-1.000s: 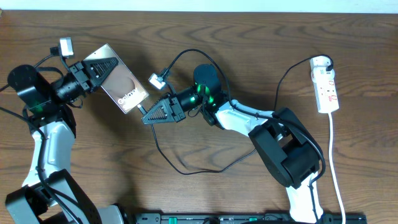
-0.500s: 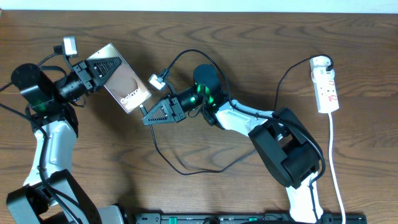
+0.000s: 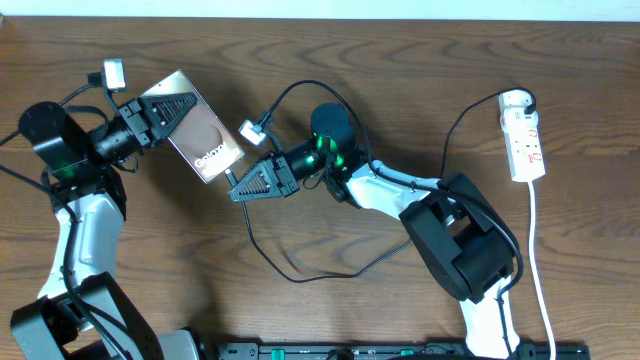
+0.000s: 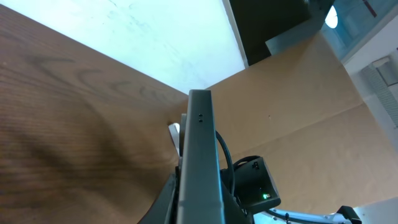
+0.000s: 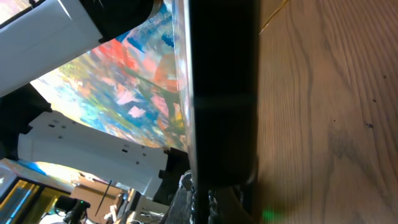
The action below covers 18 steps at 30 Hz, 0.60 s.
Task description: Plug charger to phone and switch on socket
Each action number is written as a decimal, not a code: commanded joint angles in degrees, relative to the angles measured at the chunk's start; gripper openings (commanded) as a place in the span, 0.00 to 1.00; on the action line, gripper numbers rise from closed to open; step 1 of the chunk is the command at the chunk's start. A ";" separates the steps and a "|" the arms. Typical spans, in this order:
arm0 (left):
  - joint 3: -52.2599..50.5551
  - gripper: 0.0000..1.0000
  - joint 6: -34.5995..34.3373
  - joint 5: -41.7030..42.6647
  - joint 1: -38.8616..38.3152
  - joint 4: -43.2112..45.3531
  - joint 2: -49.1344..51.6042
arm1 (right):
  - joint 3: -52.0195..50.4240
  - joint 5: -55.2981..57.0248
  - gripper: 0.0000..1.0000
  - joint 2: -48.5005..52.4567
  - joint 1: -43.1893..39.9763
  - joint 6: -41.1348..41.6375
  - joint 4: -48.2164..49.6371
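Note:
The phone [image 3: 207, 140] is a bronze slab with white "Galaxy" lettering, and my left gripper [image 3: 175, 108] is shut on its far end. The left wrist view shows the phone [image 4: 199, 155] edge-on between my fingers. My right gripper [image 3: 236, 190] is shut on the plug tip of the charger [image 3: 227, 176], which sits right at the phone's near end. Whether the two touch is unclear. The thin black cable [image 3: 300, 276] loops back across the table to the socket [image 3: 525, 135], a white strip at the far right. In the right wrist view the phone's dark edge [image 5: 224, 93] fills the centre.
A white cord [image 3: 541, 262] runs from the socket toward the table's front edge. The right arm's black base [image 3: 462, 240] stands between the cable loop and that cord. A black rail [image 3: 400, 351] lines the front edge. Wood table [image 3: 150, 250] is bare at front left.
My left gripper has shifted the phone slightly to the right, toward the right gripper. The right arm has stayed in place.

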 commanded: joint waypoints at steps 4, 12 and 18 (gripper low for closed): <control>0.20 0.08 0.96 7.39 -1.16 0.07 -0.63 | 0.68 6.01 0.01 -0.85 -1.16 0.63 0.46; 0.20 0.08 0.92 7.41 -1.16 0.02 -0.63 | 0.68 4.70 0.01 -0.85 -1.49 0.57 0.48; 0.20 0.07 0.87 7.41 -1.16 -0.13 -0.63 | 0.68 3.89 0.01 -0.85 -1.84 0.52 0.48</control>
